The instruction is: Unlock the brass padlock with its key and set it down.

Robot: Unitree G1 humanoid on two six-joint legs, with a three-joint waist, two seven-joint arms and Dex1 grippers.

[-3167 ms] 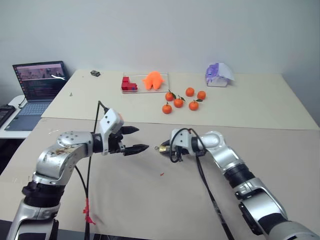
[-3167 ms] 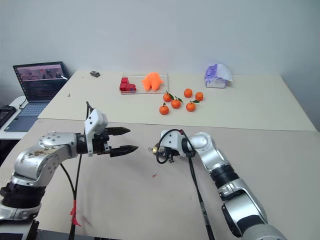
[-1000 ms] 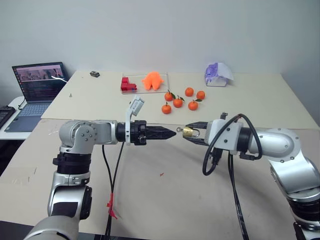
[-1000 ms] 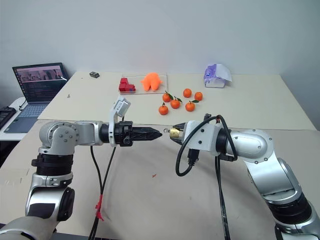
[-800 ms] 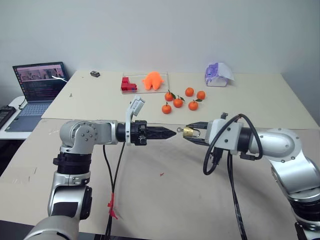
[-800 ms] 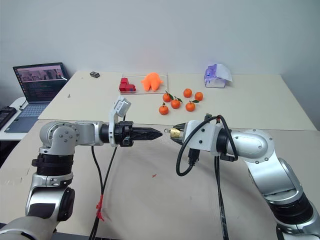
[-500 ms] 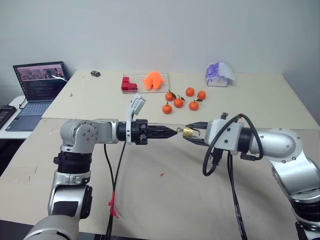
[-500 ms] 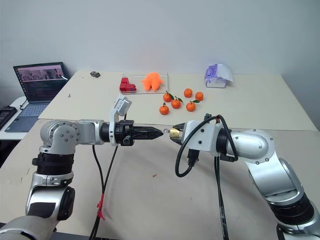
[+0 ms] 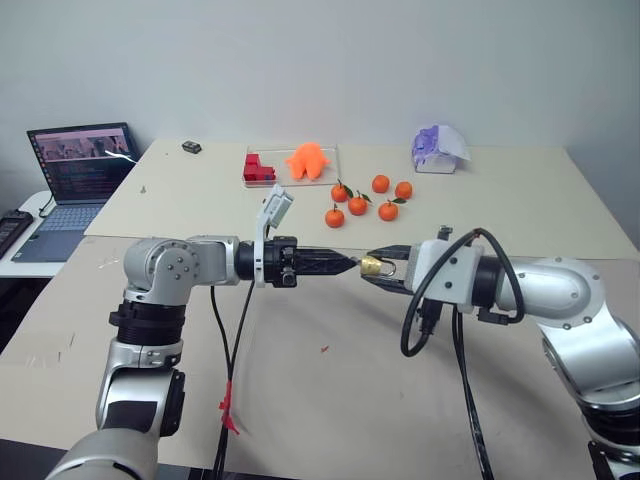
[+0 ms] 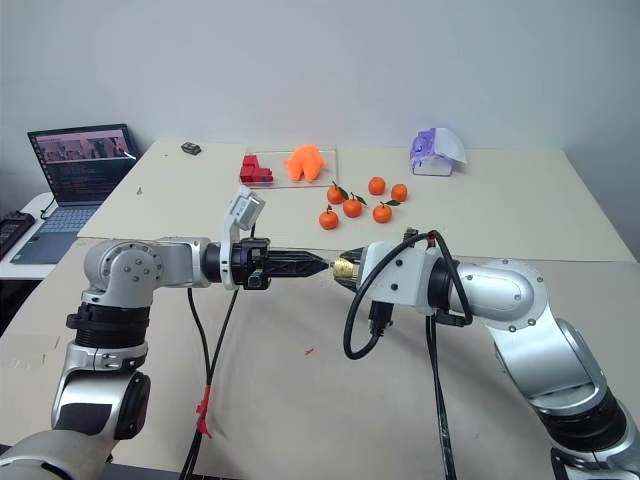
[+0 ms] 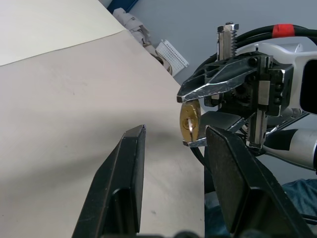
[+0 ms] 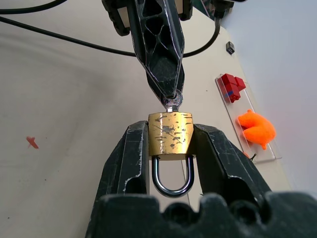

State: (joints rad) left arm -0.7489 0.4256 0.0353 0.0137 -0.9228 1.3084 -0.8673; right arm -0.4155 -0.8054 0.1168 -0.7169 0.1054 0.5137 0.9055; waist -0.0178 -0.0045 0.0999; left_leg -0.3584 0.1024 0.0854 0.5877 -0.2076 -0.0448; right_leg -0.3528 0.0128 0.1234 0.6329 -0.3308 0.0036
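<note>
- The left gripper (image 12: 171, 96) had started to close its fingers around the key (image 12: 172, 102) since a second earlier.
- The right gripper (image 12: 171, 148) clamped the brass padlock (image 12: 171, 135) above the table (image 9: 300, 380).

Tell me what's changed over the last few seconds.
Both arms rose from low over the table. The left gripper moved in rightward to the key sticking from the brass padlock. The right gripper still clamps the padlock; oranges and red blocks stayed put.

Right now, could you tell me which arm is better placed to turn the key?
Left: the left gripper is at the key, while the right gripper clamps the brass padlock.
</note>
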